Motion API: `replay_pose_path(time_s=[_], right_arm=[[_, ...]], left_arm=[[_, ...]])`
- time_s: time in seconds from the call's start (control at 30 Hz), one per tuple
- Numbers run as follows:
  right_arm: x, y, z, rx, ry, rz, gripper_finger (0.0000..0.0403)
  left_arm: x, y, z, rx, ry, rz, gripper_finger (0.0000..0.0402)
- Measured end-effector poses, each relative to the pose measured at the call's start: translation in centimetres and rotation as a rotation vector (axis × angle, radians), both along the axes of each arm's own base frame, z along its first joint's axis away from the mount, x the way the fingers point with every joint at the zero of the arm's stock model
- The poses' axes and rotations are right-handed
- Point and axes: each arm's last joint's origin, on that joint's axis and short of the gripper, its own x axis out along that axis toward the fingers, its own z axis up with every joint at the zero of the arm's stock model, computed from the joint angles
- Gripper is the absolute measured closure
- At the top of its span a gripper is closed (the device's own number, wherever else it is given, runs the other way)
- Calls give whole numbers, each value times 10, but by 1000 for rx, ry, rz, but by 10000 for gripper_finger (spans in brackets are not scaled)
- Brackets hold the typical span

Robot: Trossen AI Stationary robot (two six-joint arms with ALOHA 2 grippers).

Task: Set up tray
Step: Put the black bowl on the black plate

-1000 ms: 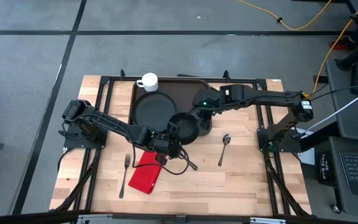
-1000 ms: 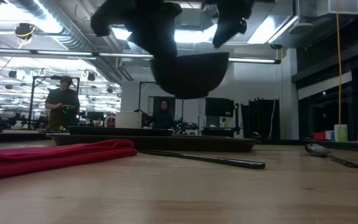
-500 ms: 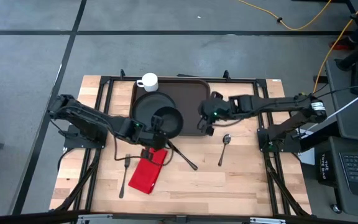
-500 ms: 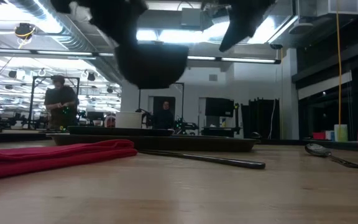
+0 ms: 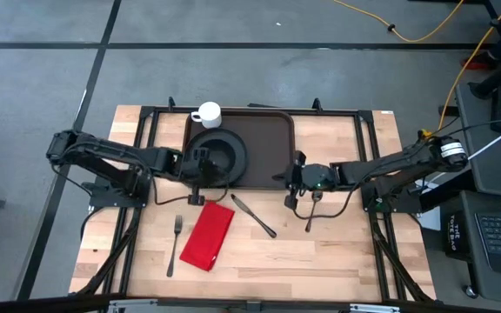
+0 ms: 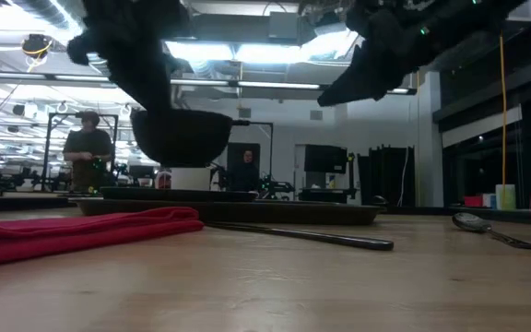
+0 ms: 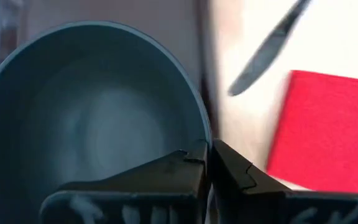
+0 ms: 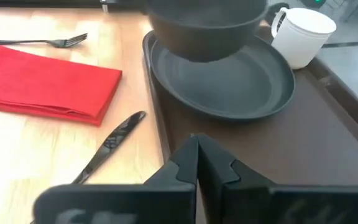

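Left gripper (image 5: pixel 200 165) pinching bowl (image 5: pixel 218 155) over tray (image 5: pixel 263 139), right gripper (image 5: pixel 296 178) pressed together beside tray

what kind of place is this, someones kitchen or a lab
Most likely a robotics lab or workshop, not a kitchen: exposed ceiling ducts, a person standing at distant equipment racks, and a yellow cable trailing over the grey concrete floor.

the high view looks straight down on the whole table (image 5: pixel 320 243), well above it. the low view sits at table-top height, facing level across the wood into the room. each wrist view looks forward, close past its own dark fingers. the red napkin (image 5: pixel 208 236) and knife (image 5: pixel 254 216) show in all four views, the bowl (image 6: pixel 181 136) too.
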Motion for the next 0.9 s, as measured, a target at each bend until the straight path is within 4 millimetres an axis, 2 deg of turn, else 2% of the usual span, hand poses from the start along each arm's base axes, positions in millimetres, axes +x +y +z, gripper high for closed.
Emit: replay_pose_path(time_s=[0.23,0.53,0.8,0.9], right_arm=[[-3,0,-10,-5,-12,2,395],[2,-6,-8,-62,-46,7,394],[5,-8,-15,-63,-25,3,393],[7,-7,-17,-70,-24,8,393]], left_arm=[[2,29,-1,-29,-5,29,400],[0,60,0,-80,-38,71,400],[-5,76,-28,-91,-61,112,400],[-6,78,-32,-93,-70,119,400]])
